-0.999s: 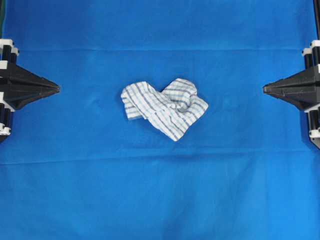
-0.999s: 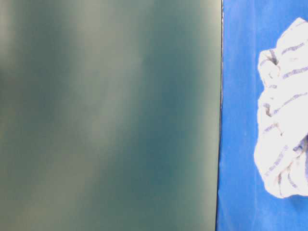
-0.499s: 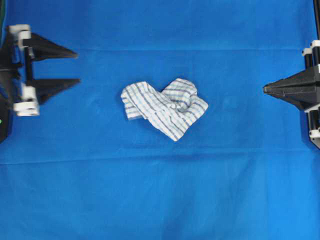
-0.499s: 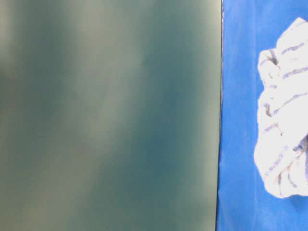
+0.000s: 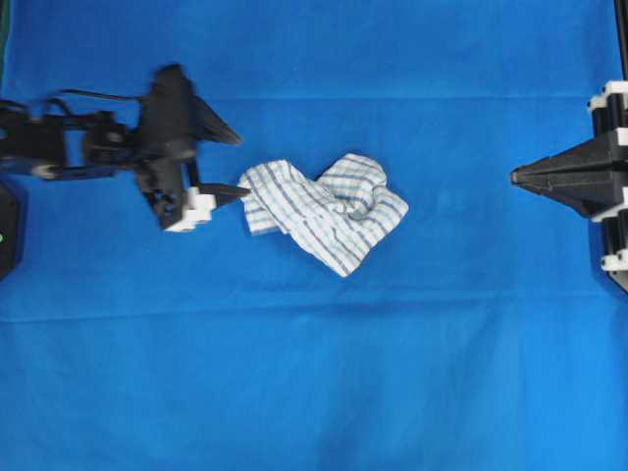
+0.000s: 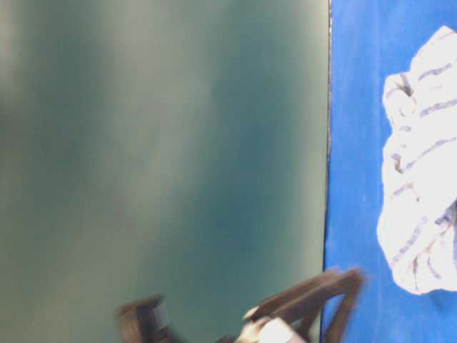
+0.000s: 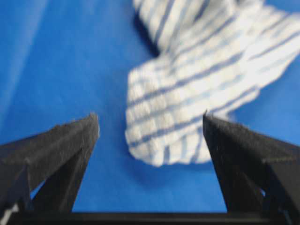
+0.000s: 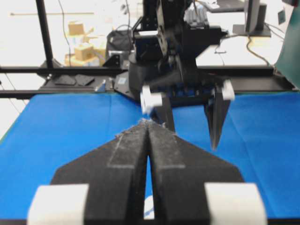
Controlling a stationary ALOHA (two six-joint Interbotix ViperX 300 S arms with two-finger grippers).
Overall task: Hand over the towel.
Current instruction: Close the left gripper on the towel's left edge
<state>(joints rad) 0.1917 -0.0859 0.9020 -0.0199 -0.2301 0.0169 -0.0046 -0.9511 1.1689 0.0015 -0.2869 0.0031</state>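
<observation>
The step in hand is the reach for the pickup. The towel [image 5: 324, 211] lies crumpled in the middle of the blue-covered worktop [image 5: 314, 383], held by nothing. The left gripper [image 5: 228, 165] stands at the towel's left edge with its jaws spread wide; in the overhead view one finger tip is at, or just over, the hem, and whether it touches cannot be told. In the left wrist view the near corner of the towel [image 7: 187, 122] sits between the two spread fingers [image 7: 61, 145], a little ahead of the tips. The right gripper [image 5: 515, 177] waits at the right side, well apart from the towel, its jaws pressed together and holding nothing.

The next move likely calls for the left gripper to come forward and down so that the fold of cloth sits between the fingers, then to close on it and lift. The right gripper would have to open to receive the towel.

No brand, label or writing can be read in any view.
</observation>
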